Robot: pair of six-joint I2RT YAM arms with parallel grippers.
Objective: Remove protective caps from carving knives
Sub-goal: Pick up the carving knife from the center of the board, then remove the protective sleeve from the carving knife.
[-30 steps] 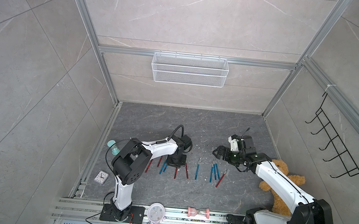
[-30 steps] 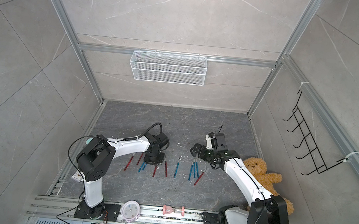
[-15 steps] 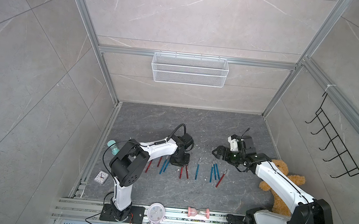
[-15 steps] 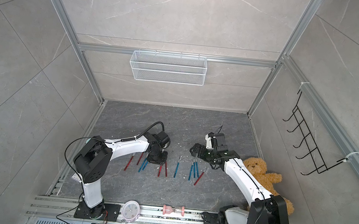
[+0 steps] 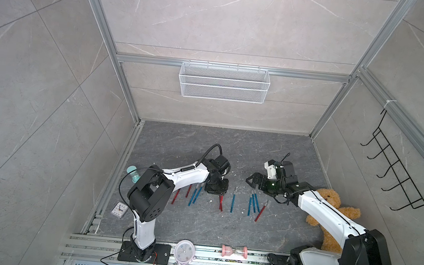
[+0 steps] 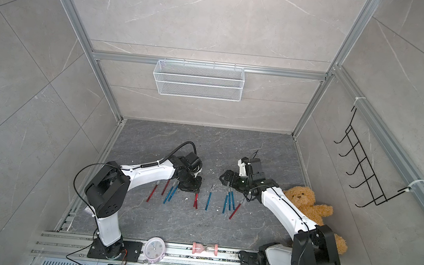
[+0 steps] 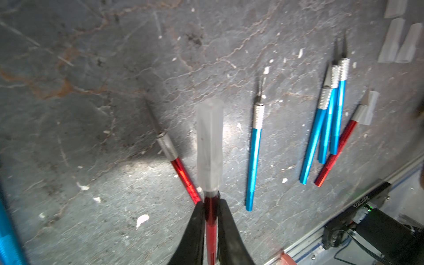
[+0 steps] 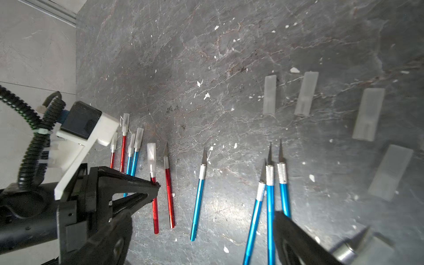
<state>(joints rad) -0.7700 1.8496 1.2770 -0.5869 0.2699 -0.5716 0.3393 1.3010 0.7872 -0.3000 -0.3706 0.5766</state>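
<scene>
My left gripper (image 7: 211,206) is shut on the handle of a red carving knife (image 7: 210,227) whose tip wears a protective cap (image 7: 210,146). In the right wrist view this capped knife (image 8: 154,206) lies beside an uncapped red knife (image 8: 169,195). Bare blue knives (image 8: 197,197) (image 8: 270,195) lie further right. Capped knives (image 8: 125,128) lie behind the left gripper (image 5: 216,189). Loose caps (image 8: 269,94) (image 8: 368,114) rest on the floor. My right gripper (image 5: 252,181) hangs open above the blue knives, holding nothing. Another uncapped red knife (image 7: 337,149) lies at the row's right end.
A teddy bear (image 5: 331,203) sits under the right arm. A pink clock (image 5: 184,252) and an hourglass (image 5: 234,251) stand on the front rail. A small clock (image 5: 119,209) and a teal bottle (image 5: 132,173) are at the left wall. White specks dot the floor.
My left gripper has shifted slightly right with the capped red knife, bringing it next to the bare red knife. The right arm has barely moved.
</scene>
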